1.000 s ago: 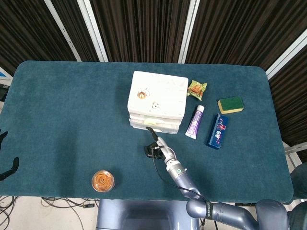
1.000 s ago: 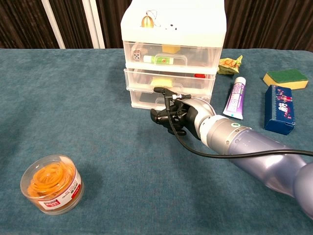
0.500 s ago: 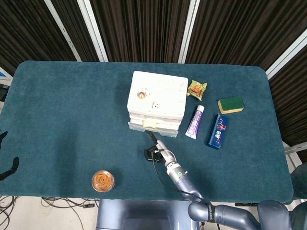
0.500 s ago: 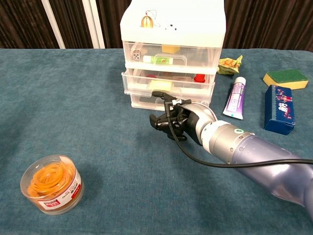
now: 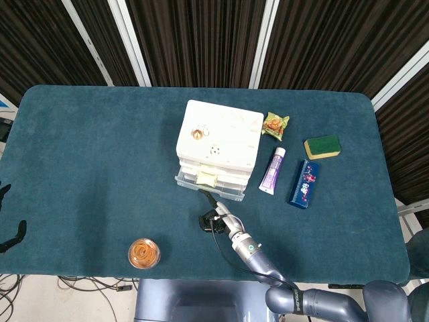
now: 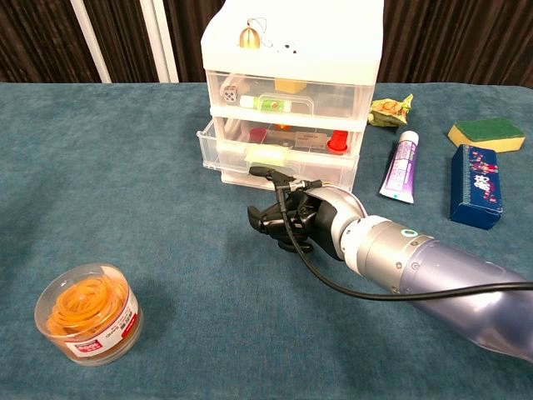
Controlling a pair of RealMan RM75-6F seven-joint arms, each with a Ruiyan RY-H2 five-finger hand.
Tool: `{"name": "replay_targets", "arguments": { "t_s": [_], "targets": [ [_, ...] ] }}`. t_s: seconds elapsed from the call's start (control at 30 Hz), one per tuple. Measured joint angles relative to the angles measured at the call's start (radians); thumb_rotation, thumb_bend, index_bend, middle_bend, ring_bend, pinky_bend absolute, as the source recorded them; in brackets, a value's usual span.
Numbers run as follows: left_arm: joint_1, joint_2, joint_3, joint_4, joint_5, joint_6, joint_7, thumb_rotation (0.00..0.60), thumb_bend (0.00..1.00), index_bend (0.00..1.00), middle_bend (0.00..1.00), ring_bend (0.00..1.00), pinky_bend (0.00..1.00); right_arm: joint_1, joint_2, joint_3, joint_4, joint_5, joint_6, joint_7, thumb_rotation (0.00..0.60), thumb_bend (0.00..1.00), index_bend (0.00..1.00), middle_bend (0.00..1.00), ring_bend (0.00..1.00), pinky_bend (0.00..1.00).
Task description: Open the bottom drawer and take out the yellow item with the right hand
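Note:
The white three-drawer unit (image 6: 291, 50) (image 5: 220, 131) stands mid-table. Its second drawer from the top (image 6: 229, 155) (image 5: 188, 180) is slid out toward me. A pale yellow item (image 6: 268, 154) (image 5: 205, 177) lies at its front, with red pieces behind. My right hand (image 6: 293, 217) (image 5: 213, 219) sits just in front, fingers curled, one fingertip (image 6: 258, 172) hooked under that drawer's front edge. The lowest drawer front (image 6: 337, 177) is mostly hidden behind the hand. Dark fingertips of my left hand (image 5: 5, 213) show apart at the left edge of the head view, holding nothing.
A tub of orange rubber bands (image 6: 87, 314) (image 5: 144, 253) stands front left. Right of the unit lie a snack packet (image 6: 391, 109), a purple tube (image 6: 400, 167), a blue box (image 6: 478, 185) and a yellow-green sponge (image 6: 486, 131).
My right hand has drawn back toward me and slightly left. The second drawer came out with it, uncovering the yellow item and red pieces; the unit shifted a little.

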Motion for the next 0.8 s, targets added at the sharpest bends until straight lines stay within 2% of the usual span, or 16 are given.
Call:
{"name": "replay_targets", "arguments": {
  "t_s": [0.37,0.6,0.8],
  "targets": [
    [0.0,0.0,0.0,-0.002,-0.004,-0.002,0.003,0.6,0.4,0.07,0.0,0.0,0.0,-0.01,0.015,-0.012,-0.017,-0.002,0.018,-0.015,0.6,0.64,0.04,0.92,1.0,1.0],
    [-0.001,-0.001,0.0,-0.002,-0.006,-0.004,0.005,0.6,0.4,0.07,0.0,0.0,0.0,-0.027,0.012,-0.022,-0.04,0.05,0.079,-0.148,0.6,0.64,0.05,0.92,1.0,1.0],
    [-0.001,-0.002,-0.001,-0.002,-0.008,-0.004,0.005,0.6,0.4,0.07,0.0,0.0,0.0,-0.048,0.035,-0.043,-0.112,0.074,0.096,-0.191,0.6,0.64,0.06,0.92,1.0,1.0]
  ]
}}
